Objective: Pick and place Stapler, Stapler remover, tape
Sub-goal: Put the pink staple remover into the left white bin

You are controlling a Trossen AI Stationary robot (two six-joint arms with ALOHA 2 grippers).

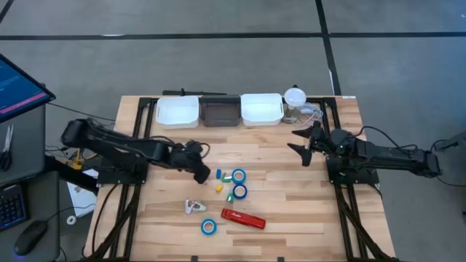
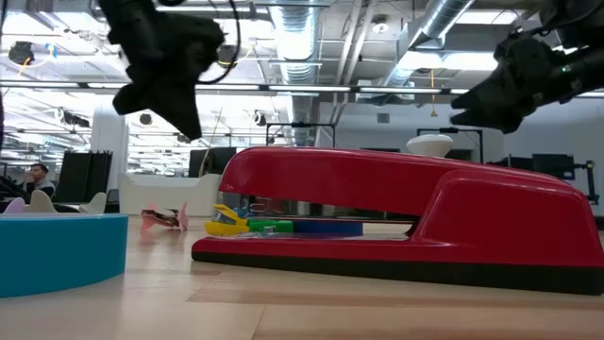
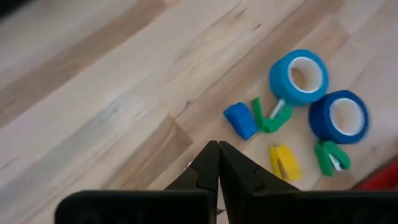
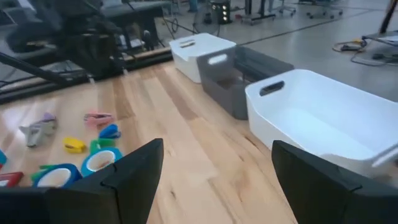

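The left end effector (image 1: pixel 199 172) hangs over the middle of the counter (image 1: pixel 306 211), its fingers pressed together and holding nothing, with its tip just left of the small cluster of things. The right end effector (image 1: pixel 302 143) waits at the right of the frame, fingers spread wide and empty, near the white bin (image 1: pixel 262 109) in the upper centre.

The stapler (image 1: pixel 243 218) lies flat in the lower centre of the high view, near the front edge. One roll of blue tape (image 1: pixel 209 226) is just left of it, and two more rolls (image 1: pixel 239 175) (image 1: pixel 239 191) sit higher, in the middle. A pale small tool (image 1: pixel 193 207), maybe the staple remover, lies to the lower left of them.

In my judgement the main risk is crowding. Small blue (image 3: pixel 240 119), yellow (image 3: pixel 285 162) and green (image 3: pixel 271 116) bits lie touching or just beside the two rolls, so fingers that open around a roll can push a bit away or catch it together with the tape. The clenched fingers must also open before descending, otherwise they only knock the roll. The stapler is long and smooth; a grip far from its middle can let it tilt and slip.

There is free wood on the left and right of the cluster, and between the cluster and the three bins at the top. Toward the front edge room is less, so the stapler should not be pushed that way.
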